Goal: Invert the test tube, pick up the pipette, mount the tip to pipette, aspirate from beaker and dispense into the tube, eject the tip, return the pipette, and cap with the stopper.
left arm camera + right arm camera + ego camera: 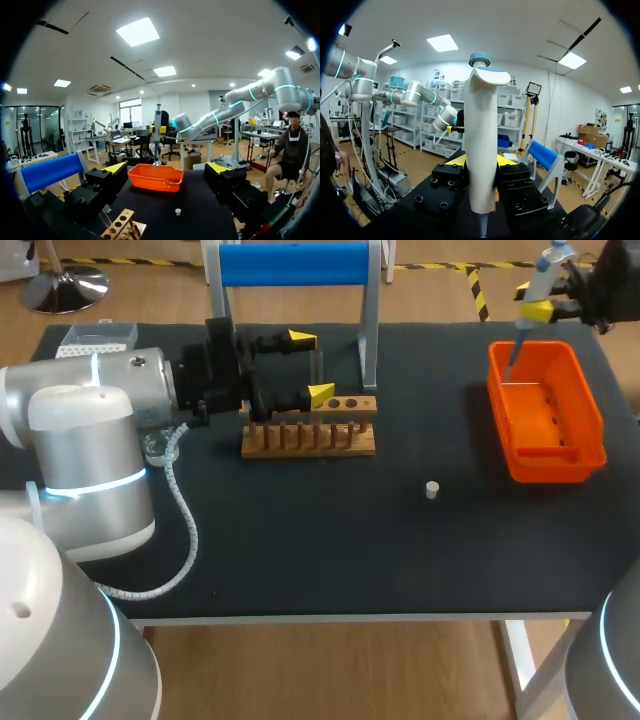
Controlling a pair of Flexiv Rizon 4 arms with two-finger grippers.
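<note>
The right gripper [532, 300] is clamping the pipette [547, 268] over the orange bin [592, 410]. The left gripper [310, 366] is hanging released by the rack [310, 438]; the stopper [432, 489] is lying on the tabletop [300, 540].

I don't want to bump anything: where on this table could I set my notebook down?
The front strip of the table is bare, from wooden rack and stopper to the near edge. Between rack and orange bin lies only the stopper. Crowded: left gripper at the rack, right gripper holding the pipette above the bin.
</note>
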